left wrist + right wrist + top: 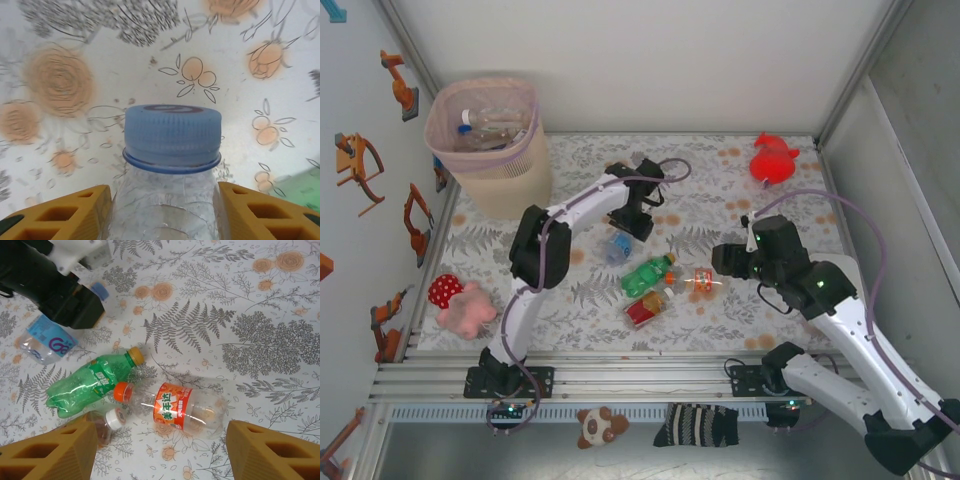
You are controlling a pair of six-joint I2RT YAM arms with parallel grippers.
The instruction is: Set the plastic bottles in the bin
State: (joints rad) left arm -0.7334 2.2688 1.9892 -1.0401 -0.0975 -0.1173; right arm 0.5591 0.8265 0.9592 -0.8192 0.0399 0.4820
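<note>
A clear bottle with a blue cap [172, 135] and blue label [617, 247] is being lifted off the patterned table. My left gripper [165, 200] is shut on its shoulders, one yellow finger against each side. To its right lie a green bottle [90, 382], an orange-labelled bottle [175, 407] and a small brownish bottle with a white cap [102, 425]. My right gripper [160, 455] hovers open above the orange-labelled bottle [698, 281], touching nothing. The beige bin [500, 170] stands at the far left corner with bottles [485, 125] inside its pinkish liner.
A red plush toy [773, 158] sits at the back right. A pink and red plush [460, 300] lies at the left edge. A striped sock [695, 425] and a small bear [600, 425] lie below the front rail. Walls close in the sides.
</note>
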